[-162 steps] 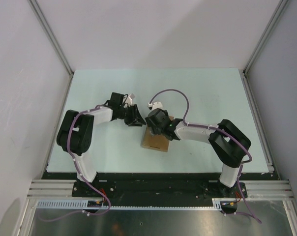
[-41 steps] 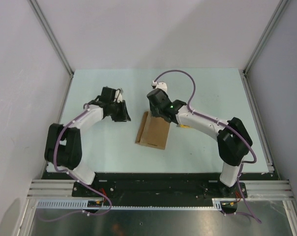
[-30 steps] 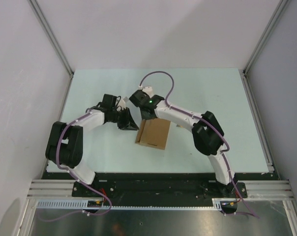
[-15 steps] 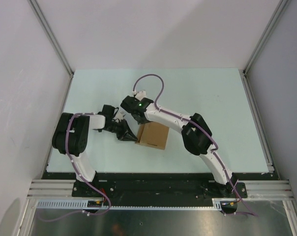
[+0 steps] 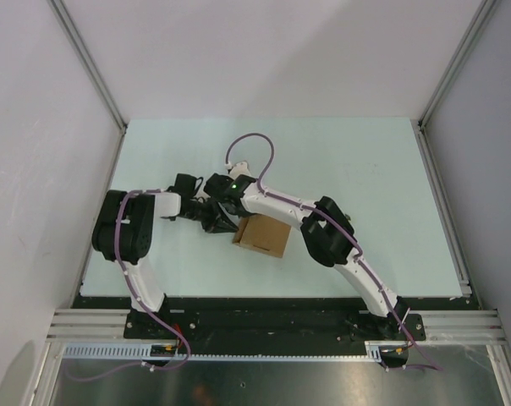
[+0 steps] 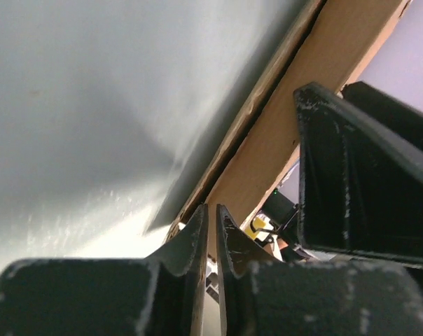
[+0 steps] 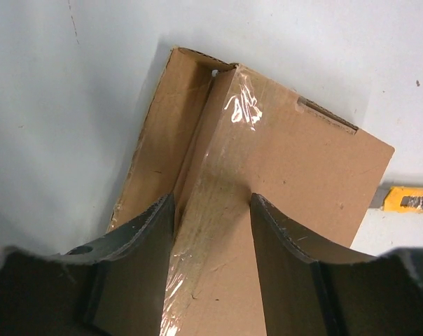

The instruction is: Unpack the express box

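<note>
The express box (image 5: 264, 236) is a flat brown cardboard box lying mid-table. In the right wrist view its lid (image 7: 288, 161) carries a strip of clear tape, and a side flap (image 7: 166, 133) stands turned up along the left edge. My right gripper (image 7: 211, 217) is open just above the lid, its jaws either side of the tape. My left gripper (image 6: 211, 224) is shut and empty, its tips at the box's left edge (image 6: 316, 91). From above, the left gripper (image 5: 213, 220) and right gripper (image 5: 235, 205) crowd the box's left end.
A yellow utility knife (image 7: 410, 199) lies on the table beyond the box's far corner. The right arm (image 5: 323, 233) stretches diagonally over the box's right side. Pale green table (image 5: 365, 169) lies around it, with enclosure walls on three sides.
My right arm has swung left across the box to its left end and its jaws have partly closed. My left gripper has moved right, up to the box's left edge.
</note>
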`<state>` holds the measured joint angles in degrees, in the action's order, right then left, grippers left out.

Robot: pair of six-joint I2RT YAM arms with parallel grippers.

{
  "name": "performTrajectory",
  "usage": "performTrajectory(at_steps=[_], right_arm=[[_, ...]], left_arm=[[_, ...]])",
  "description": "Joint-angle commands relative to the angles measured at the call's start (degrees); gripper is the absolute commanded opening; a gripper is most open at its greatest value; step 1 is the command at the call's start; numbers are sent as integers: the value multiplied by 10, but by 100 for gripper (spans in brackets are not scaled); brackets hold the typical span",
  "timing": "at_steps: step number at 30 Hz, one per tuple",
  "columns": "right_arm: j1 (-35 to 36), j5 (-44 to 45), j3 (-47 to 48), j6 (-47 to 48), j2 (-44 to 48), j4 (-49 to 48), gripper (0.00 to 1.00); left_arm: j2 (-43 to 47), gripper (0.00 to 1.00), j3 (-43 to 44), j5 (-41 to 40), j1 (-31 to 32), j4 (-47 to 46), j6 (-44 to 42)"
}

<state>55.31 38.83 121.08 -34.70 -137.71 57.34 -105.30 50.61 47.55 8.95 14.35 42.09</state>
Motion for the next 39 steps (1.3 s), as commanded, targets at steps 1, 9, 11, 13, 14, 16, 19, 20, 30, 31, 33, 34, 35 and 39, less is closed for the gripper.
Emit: performTrajectory(at_steps=[1, 9, 11, 13, 14, 16, 19, 20, 30, 31, 33, 34, 35, 39], right_arm=[[4, 41, 27, -3, -12, 12, 52], [4, 43, 18, -2, -12, 14, 52], [5, 42, 18, -3, -11, 16, 52], [5, 44, 16, -4, -6, 21, 52], [4, 45, 15, -8, -5, 23, 52], [5, 49, 5, -12, 9, 30, 51], [5, 57, -15, -13, 32, 32, 51], [4, 60, -28, -18, 38, 38, 50], [-8, 62, -74, -25, 118, 73, 46], [-11, 56, -81, -27, 121, 73, 44], [-13, 44, -102, -30, 130, 71, 36], [-13, 44, -110, -33, 133, 69, 34], [-13, 47, -118, -34, 137, 65, 31], [-13, 38, -152, -35, 159, 43, 24]], left_arm=[[-28, 13, 33, 24, -5, -23, 41], [-52, 12, 39, 3, 5, -35, 52], [-49, 12, 28, -21, 5, -35, 54], [-42, 11, 13, -52, 5, -35, 58], [-39, 11, 7, -61, 5, -35, 61], [-31, 8, -9, -96, 6, -34, 62], [-29, 5, -24, -120, 7, -28, 67], [-29, 5, -25, -124, 7, -27, 68], [-29, 3, -11, -145, 18, -1, 59], [-25, 4, -8, -144, 19, 2, 56], [-13, 5, 3, -141, 20, 2, 45], [-10, 5, 6, -132, 19, 2, 44], [0, 6, 12, -110, 20, 0, 41], [26, 13, 72, -53, 40, -2, 21]])
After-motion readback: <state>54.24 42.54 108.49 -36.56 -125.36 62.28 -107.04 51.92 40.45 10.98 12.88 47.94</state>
